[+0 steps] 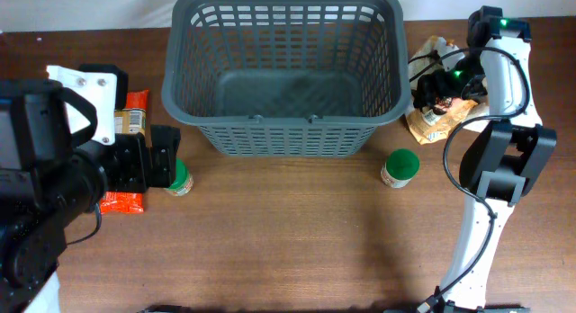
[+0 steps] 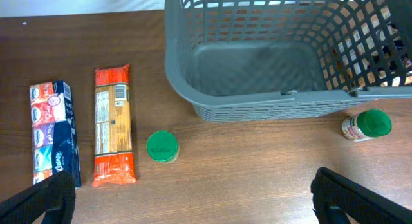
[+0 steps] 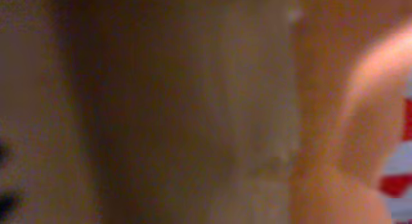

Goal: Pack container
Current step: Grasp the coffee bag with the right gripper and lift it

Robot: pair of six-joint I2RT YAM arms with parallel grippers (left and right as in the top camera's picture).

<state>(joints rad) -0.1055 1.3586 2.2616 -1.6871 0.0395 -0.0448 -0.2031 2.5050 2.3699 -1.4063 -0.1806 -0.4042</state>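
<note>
In the overhead view the basket (image 1: 283,138) stands at the far middle of the table (image 1: 297,250), its grey base in plain sight. The left arm (image 1: 54,169) reaches in from the left edge over a pasta packet (image 1: 135,106), with a green-lidded jar (image 1: 183,180) just beside its dark end. A second jar (image 1: 400,166) sits near the basket's front right corner. At the right, the right gripper (image 1: 438,86) is down on a tan bag (image 1: 430,124) beside the basket; I cannot tell how its jaws stand. From the left wrist, the left gripper (image 2: 193,192) has its fingers (image 2: 45,201) spread wide, holding nothing. Beyond them lie a blue tissue pack (image 2: 55,134), then the packet, then the upright jar, side by side. The basket fills the upper right, and the second jar stands upright near the basket's front wall. The right wrist view is a tan blur with a red and white patch at the right edge; no fingers can be made out.
</note>
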